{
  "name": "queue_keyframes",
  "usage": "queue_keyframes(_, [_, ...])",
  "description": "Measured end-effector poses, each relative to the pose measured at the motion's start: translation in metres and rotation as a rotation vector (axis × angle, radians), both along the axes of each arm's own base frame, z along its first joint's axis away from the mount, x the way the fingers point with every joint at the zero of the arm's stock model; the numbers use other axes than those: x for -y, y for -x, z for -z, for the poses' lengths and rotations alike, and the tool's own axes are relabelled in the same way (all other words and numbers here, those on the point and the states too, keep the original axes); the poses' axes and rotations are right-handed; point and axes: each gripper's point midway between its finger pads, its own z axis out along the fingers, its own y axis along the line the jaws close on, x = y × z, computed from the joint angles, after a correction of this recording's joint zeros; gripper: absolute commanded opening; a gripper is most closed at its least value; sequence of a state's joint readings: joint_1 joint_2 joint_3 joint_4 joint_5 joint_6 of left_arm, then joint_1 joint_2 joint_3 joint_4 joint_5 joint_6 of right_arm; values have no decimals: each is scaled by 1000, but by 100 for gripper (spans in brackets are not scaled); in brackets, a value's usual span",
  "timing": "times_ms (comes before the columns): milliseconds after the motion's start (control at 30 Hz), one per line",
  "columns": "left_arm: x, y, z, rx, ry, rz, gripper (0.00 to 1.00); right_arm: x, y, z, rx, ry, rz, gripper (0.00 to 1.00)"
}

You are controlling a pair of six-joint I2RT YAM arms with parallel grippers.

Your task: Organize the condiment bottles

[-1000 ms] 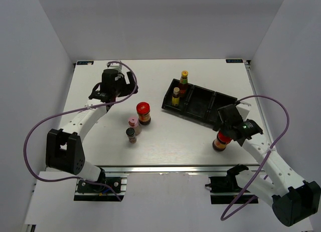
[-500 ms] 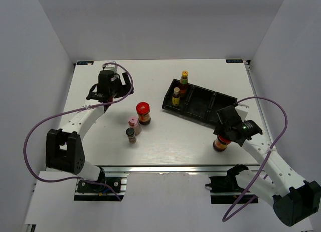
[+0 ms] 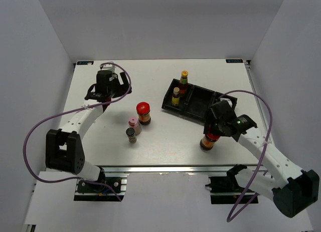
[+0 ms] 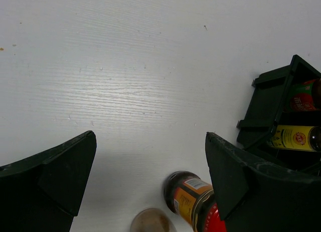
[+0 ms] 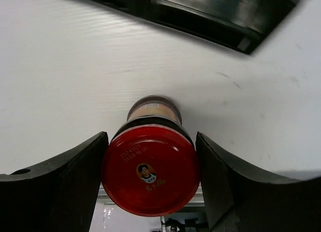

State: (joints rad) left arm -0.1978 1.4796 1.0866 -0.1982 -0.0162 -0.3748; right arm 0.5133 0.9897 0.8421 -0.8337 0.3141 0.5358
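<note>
Worryingly, the right gripper (image 5: 150, 147) clasps the wide red-lidded dark jar (image 3: 206, 143) by its lid alone, so it may slip; the left gripper (image 4: 150, 142) gapes empty.

Bench (image 3: 170, 132) open btwn left-centre 3-bottle cluster (image 3: 134, 125) & far-right tray (image 3: 200, 104); red-lidded jar (image 3: 208, 142) blocks near-right approach to tray's near edge.

Red-lidded dark jar (image 5: 149, 174); black tray (image 3: 200, 102); white table (image 3: 165, 137)
</note>
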Motion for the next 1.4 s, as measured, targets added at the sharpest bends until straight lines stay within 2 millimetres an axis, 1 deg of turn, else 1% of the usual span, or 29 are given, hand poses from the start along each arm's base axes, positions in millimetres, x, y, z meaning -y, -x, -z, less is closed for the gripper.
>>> queue_keyframes(67, [0, 0, 0, 2, 1, -1, 98, -19, -10, -5, 15, -31, -81, 23])
queue_keyframes(133, [-1, -1, 0, 6, 2, -1, 98, -37, -23, -14, 56, -71, -145, 21])
queue_keyframes(200, [-1, 0, 3, 3, 0, 0, 98, -50, -40, -31, 120, -99, -187, 20])
queue_keyframes(300, [-2, 1, 5, 1, -5, 2, 98, -63, -69, -59, 211, -104, -209, 20])
queue_keyframes(400, [-2, 1, 5, 5, -8, 4, 98, -71, -101, -85, 295, -81, -195, 22])
queue_keyframes(467, [-2, 1, 5, 5, -11, 6, 98, -72, -118, -95, 333, -54, -173, 22])
queue_keyframes(567, [-3, 2, 6, 5, -14, 8, 98, -66, -141, -100, 357, 6, -128, 22])
queue_keyframes(700, [-3, 2, 6, 6, -18, 10, 98, -54, -161, -92, 343, 64, -77, 21])
queue_keyframes(867, [-3, 1, 4, 17, -19, 12, 98, -42, -181, -68, 285, 117, -48, 21])
queue_keyframes(1033, [-2, 0, 3, 21, -20, 17, 98, -38, -201, -46, 252, 110, -40, 21])
queue_keyframes(1167, [2, 1, 3, 22, -10, 43, 98, -34, -217, -38, 247, 98, -28, 20])
queue_keyframes(1300, [9, 2, 1, 26, 4, 81, 98, -32, -235, -31, 245, 92, -12, 23])
queue_keyframes(1400, [16, 4, 0, 26, 21, 122, 98, -32, -246, -23, 241, 92, -6, 25])
